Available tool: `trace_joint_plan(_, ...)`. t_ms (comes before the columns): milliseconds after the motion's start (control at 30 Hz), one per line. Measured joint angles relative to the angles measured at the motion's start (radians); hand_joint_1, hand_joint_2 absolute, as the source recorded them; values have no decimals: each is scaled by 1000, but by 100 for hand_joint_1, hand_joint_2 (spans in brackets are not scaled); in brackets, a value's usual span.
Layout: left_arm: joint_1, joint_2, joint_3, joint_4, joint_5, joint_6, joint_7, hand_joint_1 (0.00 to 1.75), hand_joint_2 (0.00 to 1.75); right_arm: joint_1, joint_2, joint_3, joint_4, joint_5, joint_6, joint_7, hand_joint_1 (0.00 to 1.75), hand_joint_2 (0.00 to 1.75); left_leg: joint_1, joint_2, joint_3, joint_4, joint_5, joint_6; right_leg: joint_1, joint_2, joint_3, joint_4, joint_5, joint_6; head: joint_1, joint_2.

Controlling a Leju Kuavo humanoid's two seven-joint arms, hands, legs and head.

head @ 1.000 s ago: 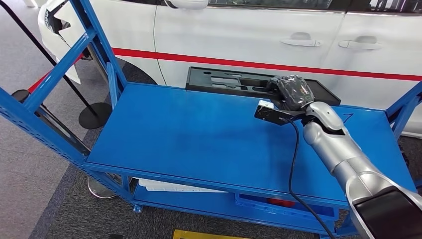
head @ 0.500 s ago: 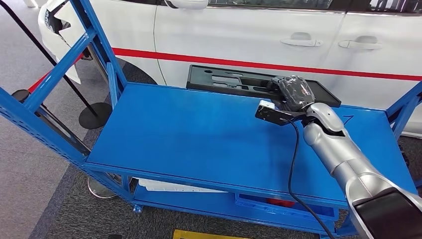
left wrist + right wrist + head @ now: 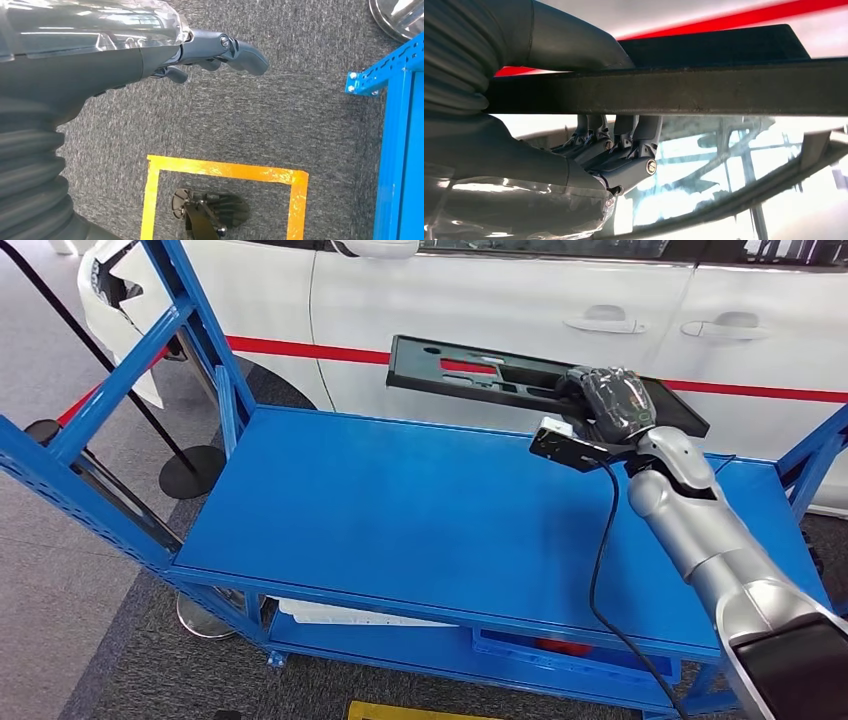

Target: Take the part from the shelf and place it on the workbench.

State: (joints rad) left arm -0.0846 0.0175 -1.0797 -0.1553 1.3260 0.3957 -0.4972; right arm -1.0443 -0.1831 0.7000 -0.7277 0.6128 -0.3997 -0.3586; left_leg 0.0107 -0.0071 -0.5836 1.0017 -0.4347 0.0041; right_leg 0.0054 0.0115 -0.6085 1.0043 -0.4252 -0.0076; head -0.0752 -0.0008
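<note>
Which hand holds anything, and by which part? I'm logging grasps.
The right hand grips the black panel by its near edge, a little right of its middle. The left hand holds nothing.

Matt black part (image 3: 520, 378), probably moulded plastic, with a faintly scuffed edge in the right wrist view. Painted blue metal shelf (image 3: 420, 510), smooth with a soft sheen. Brushed silver metal on the right arm (image 3: 700, 540); clear glossy film wrapped over the dark right hand (image 3: 615, 400). Ribbed grey rubbery cover and matt fingers on the left hand (image 3: 210, 52). Rough grey carpet floor (image 3: 275, 115). Glossy white car (image 3: 500, 300).
</note>
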Motion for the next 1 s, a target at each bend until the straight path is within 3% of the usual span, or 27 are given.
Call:
trace_joint_plan(133,-1,0,-7,0,-14,3,3,0,175,-10,-26,-4,-39,-4,17,5,175,175,0,0,0,1,0,0,0,0,0,0,0,0,0,0)
trace_joint_plan(267,-6,4,-21,0,-25,14,10,0,175,-10,-39,-5,-54,-10,28,7,175,175,-3,0,-3,8,-5,8,-4,0,0,0,1,3,0,0)
trace_joint_plan(367,-9,7,-25,0,-28,23,12,0,175,-11,-40,-5,-55,-19,25,5,175,175,-3,0,-1,3,2,14,-5,1,1,-3,5,10,0,0)
trace_joint_plan(433,-12,7,-27,0,-29,32,12,0,175,-10,-43,-4,-54,-23,20,2,175,175,3,4,6,-16,17,22,-5,0,-5,13,-13,18,0,0)
trace_joint_plan(467,-14,7,-28,0,-29,35,12,0,175,-10,-44,-4,-54,-24,18,0,175,175,7,7,9,-26,24,25,-6,0,-19,47,-40,22,0,0)
trace_joint_plan(533,-17,7,-31,0,-29,40,13,0,175,-8,-49,-4,-53,-28,15,-2,175,175,10,9,8,-31,29,28,-15,-1,-70,175,-112,32,0,0)
trace_joint_plan(567,-16,7,-32,0,-29,42,15,0,175,-5,-52,-4,-53,-31,14,-2,175,175,11,9,6,-29,30,28,-21,-2,-97,240,-137,37,0,0)
trace_joint_plan(600,-16,7,-33,0,-29,45,16,0,175,-1,-55,-3,-52,-35,14,-2,175,175,13,9,4,-27,30,26,-28,-2,-113,280,-145,44,0,0)
trace_joint_plan(633,-16,7,-35,0,-29,47,17,0,175,3,-58,-3,-52,-38,14,-1,175,175,17,9,2,-23,29,22,-34,-4,-111,282,-133,51,0,0)
trace_joint_plan(667,-15,7,-37,0,-29,49,18,0,175,4,-60,-2,-52,-40,14,-1,175,175,23,9,-2,-16,27,16,-42,-6,-87,238,-102,59,0,0)
trace_joint_plan(733,-16,9,-39,0,-28,52,19,0,175,3,-64,-1,-52,-44,15,0,175,175,31,8,-14,5,18,-3,-52,-9,-16,105,-46,76,0,0)
trace_joint_plan(800,-17,12,-41,1,-28,55,19,0,175,2,-67,0,-53,-48,16,0,175,175,30,5,-25,22,15,-22,-53,-5,13,42,-31,70,-1,0)
trace_joint_plan(900,-16,12,-44,2,-28,59,19,0,175,2,-70,3,-55,-52,17,2,175,175,30,2,-37,27,19,-41,-49,-1,-4,46,-31,38,-2,0)
trace_joint_plan(933,-16,12,-45,2,-28,61,19,0,175,2,-69,4,-56,-53,17,2,175,175,31,3,-45,39,5,-44,-48,-2,-10,47,-26,27,-2,0)
trace_joint_plan(1000,-16,12,-46,2,-28,64,20,0,175,2,-69,5,-57,-55,16,3,175,175,32,6,-77,124,-65,-44,-43,-5,-22,45,-14,8,-2,0)
